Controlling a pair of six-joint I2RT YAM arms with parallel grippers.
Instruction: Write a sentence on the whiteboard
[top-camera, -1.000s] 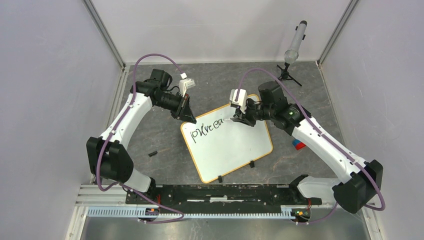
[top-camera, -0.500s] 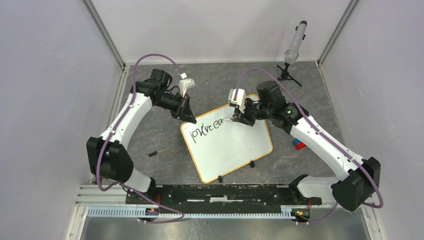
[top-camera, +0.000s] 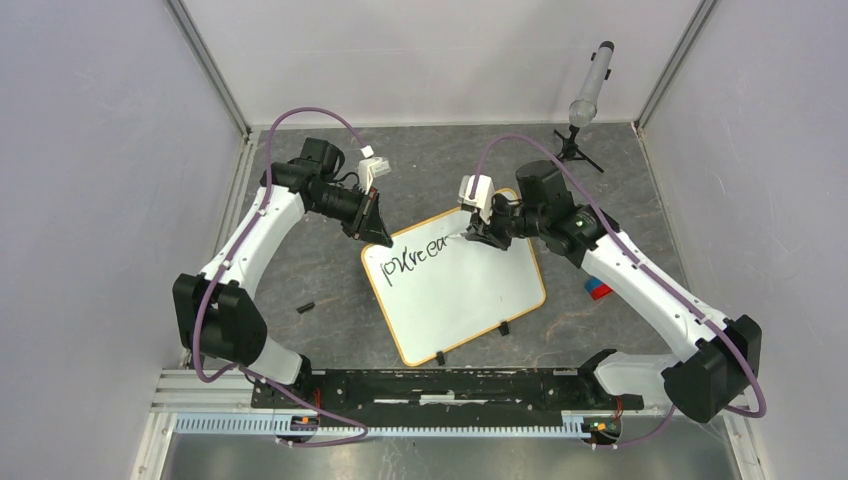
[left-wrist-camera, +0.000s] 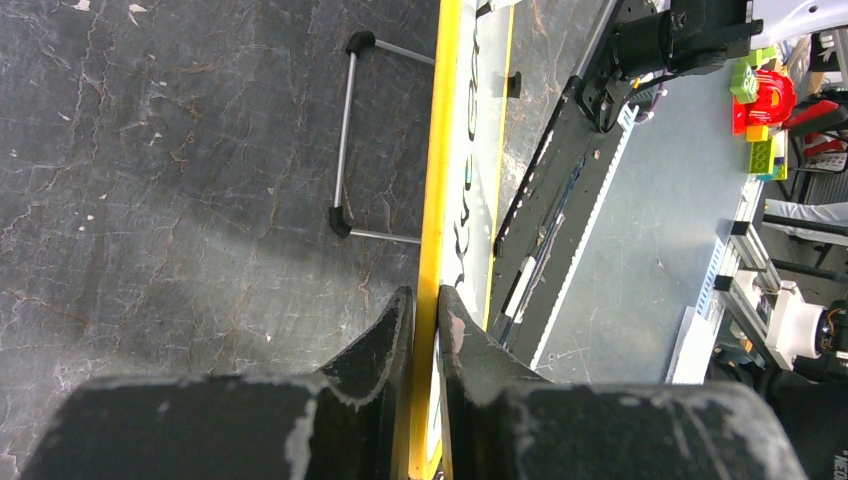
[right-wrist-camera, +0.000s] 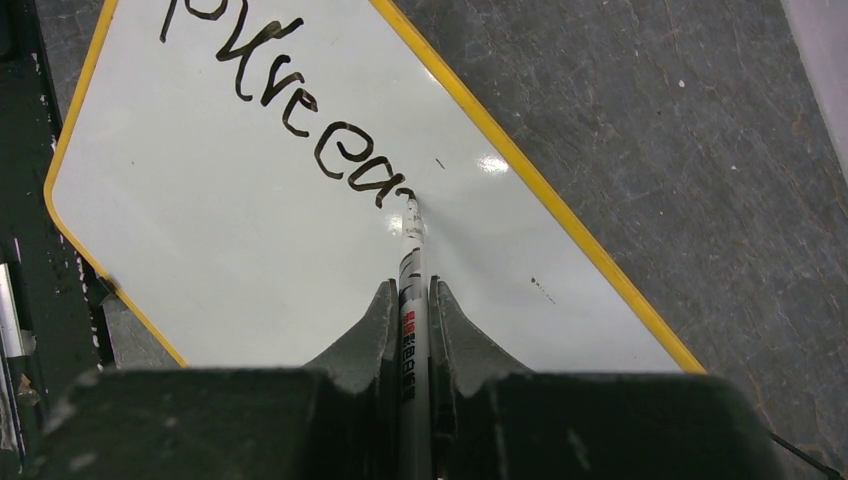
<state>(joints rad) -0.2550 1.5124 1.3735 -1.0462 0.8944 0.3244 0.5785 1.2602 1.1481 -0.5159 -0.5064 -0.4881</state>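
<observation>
left gripper (left-wrist-camera: 426, 297) clamped on whiteboard (left-wrist-camera: 431, 190) edge | right gripper (right-wrist-camera: 412, 290) grasping marker (right-wrist-camera: 412, 250) | tip ahead of fingers, touching end of sentence (right-wrist-camera: 285, 95)

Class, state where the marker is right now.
Right wrist view: the marker is clamped in the right gripper, tip on the whiteboard where the sentence ends.

Overhead plus close wrist views (whiteboard (top-camera: 460, 300) common)

Black handwritten sentence (right-wrist-camera: 285, 100) slanting across the whiteboard (right-wrist-camera: 250, 230), legible as roughly "pYrreea", the last letter running into a stroke at the tip of the marker (right-wrist-camera: 411, 290). Small red and black print along the marker barrel, too fine to read
</observation>
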